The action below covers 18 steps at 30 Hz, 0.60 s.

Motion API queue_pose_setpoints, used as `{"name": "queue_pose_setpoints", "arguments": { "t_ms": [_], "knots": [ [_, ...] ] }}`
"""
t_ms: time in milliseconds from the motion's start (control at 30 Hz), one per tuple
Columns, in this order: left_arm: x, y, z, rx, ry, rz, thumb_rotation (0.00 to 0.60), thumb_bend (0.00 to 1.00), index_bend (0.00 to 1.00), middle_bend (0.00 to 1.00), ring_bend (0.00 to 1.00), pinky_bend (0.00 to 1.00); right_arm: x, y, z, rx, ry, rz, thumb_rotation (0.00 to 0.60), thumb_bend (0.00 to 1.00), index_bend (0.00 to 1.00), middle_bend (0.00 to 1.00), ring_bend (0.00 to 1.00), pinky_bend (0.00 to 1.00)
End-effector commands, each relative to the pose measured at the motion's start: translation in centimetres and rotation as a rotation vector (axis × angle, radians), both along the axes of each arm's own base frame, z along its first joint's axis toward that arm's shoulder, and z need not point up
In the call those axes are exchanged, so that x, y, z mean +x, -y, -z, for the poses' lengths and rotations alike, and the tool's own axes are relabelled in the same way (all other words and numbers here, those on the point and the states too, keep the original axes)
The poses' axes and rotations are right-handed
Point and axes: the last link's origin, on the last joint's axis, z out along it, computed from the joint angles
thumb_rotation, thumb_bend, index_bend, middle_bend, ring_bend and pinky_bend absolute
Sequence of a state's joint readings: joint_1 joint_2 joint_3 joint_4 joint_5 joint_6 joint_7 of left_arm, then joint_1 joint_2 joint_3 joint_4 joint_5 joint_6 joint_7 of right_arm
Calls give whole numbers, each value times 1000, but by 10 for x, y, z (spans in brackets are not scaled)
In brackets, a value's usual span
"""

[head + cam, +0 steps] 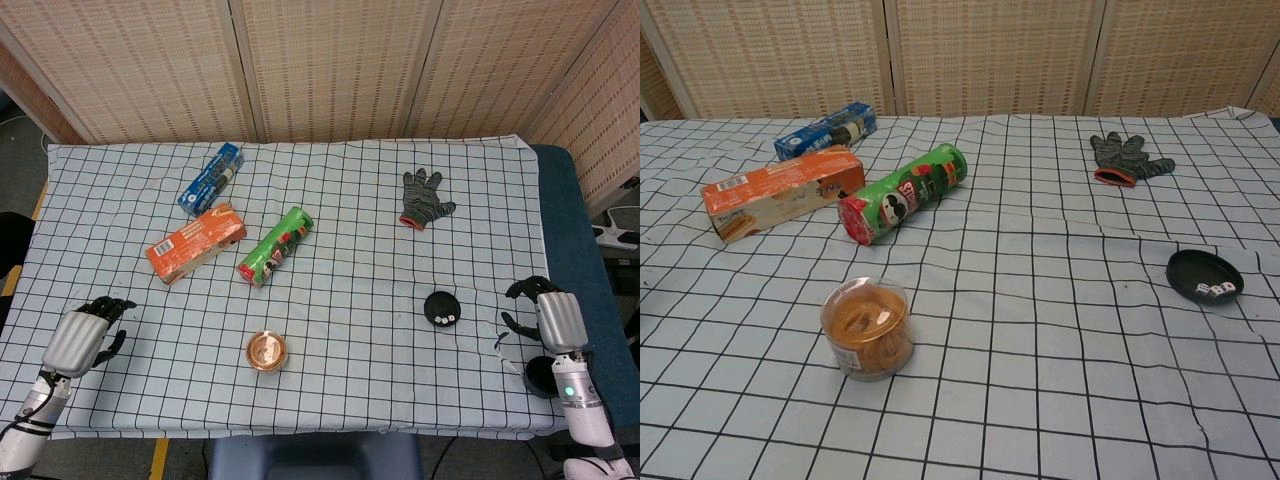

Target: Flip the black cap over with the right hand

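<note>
A black cap (pixel 541 376) lies on the cloth at the table's front right corner, partly behind my right forearm; I cannot tell which way up it is. My right hand (pixel 548 312) hovers just beyond it with fingers spread, holding nothing. A flat black round base (pixel 441 306) carrying small white dice (pixel 1215 291) sits to the left of that hand, apart from it. In the chest view the base (pixel 1205 271) shows at the right edge; neither hand nor the cap shows there. My left hand (pixel 85 335) hovers at the front left, holding nothing.
A grey glove (pixel 424 200) lies at the back right. A green chip can (pixel 275 246), an orange box (pixel 195 243) and a blue box (pixel 211 179) lie left of centre. A clear tub (pixel 267 351) stands near the front edge.
</note>
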State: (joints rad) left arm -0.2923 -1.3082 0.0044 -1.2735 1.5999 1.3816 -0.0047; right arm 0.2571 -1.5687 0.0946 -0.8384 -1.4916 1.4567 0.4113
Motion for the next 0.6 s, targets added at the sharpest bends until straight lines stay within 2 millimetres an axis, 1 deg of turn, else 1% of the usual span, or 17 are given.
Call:
{"name": "queue_pose_setpoints", "arguments": {
  "t_ms": [33, 100, 167, 267, 400, 500, 600],
  "knots": [
    [0, 0, 1, -2, -3, 1, 600, 481, 278, 328, 276, 522, 4, -7, -7, -38, 11, -30, 600, 130, 484, 472, 301, 494],
    [0, 0, 1, -4, -6, -1, 600, 480, 278, 328, 276, 522, 5, -11, -12, -61, 7, -42, 600, 130, 482, 469, 296, 492],
    [0, 0, 2, -5, -8, -3, 600, 480, 278, 328, 276, 522, 6, -13, -16, -85, -13, -46, 600, 130, 472, 453, 274, 469],
    [-1, -1, 2, -5, -8, -6, 600, 479, 279, 328, 276, 522, 7, -17, -23, -105, -56, -32, 600, 130, 428, 396, 214, 393],
    [0, -1, 2, -4, -8, -1, 600, 480, 278, 328, 276, 522, 12, -24, -32, -139, -105, -7, 600, 130, 372, 337, 152, 326],
    [1, -1, 3, -4, -10, 6, 600, 480, 279, 328, 276, 522, 17, -31, -34, -134, -132, 14, 600, 130, 338, 311, 120, 294],
    [1, -1, 4, -12, -14, 6, 600, 480, 279, 329, 276, 522, 21, -37, -34, -115, -140, 36, 600, 130, 317, 296, 108, 285]
  ]
}}
